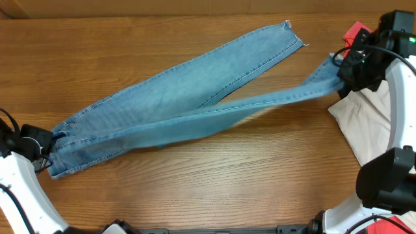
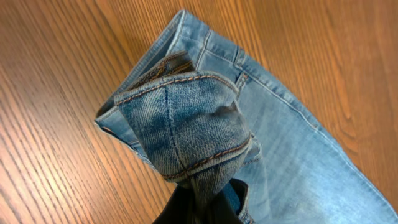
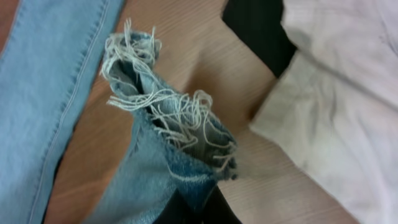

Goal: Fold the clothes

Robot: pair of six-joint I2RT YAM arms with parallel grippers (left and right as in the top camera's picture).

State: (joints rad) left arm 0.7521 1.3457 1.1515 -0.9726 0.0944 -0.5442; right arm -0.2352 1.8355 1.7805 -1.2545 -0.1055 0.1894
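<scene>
Left gripper [image 1: 51, 144] is clamped shut on the waistband [image 2: 180, 124] of the jeans [image 1: 188, 107], at the near left of the table [image 1: 195, 195]. In the left wrist view the waistband is seen bunched and folded over just above the jaws, with brown stitching visible.

Right gripper [image 1: 343, 68] is clamped shut on the frayed hem [image 3: 161, 106] of one leg, at the far right. That leg [image 1: 273, 101] is stretched in a line between both grippers and appears raised off the table; its outline is blurred in the overhead view.

The other leg [image 1: 247, 55] is laid flat on the wood, angled to the far right, its hem [image 1: 292, 36] left free.

An off-white garment [image 1: 370, 110] is seen at the right edge, just beside the right gripper. A red item [image 1: 354, 32] is seen further back.
</scene>
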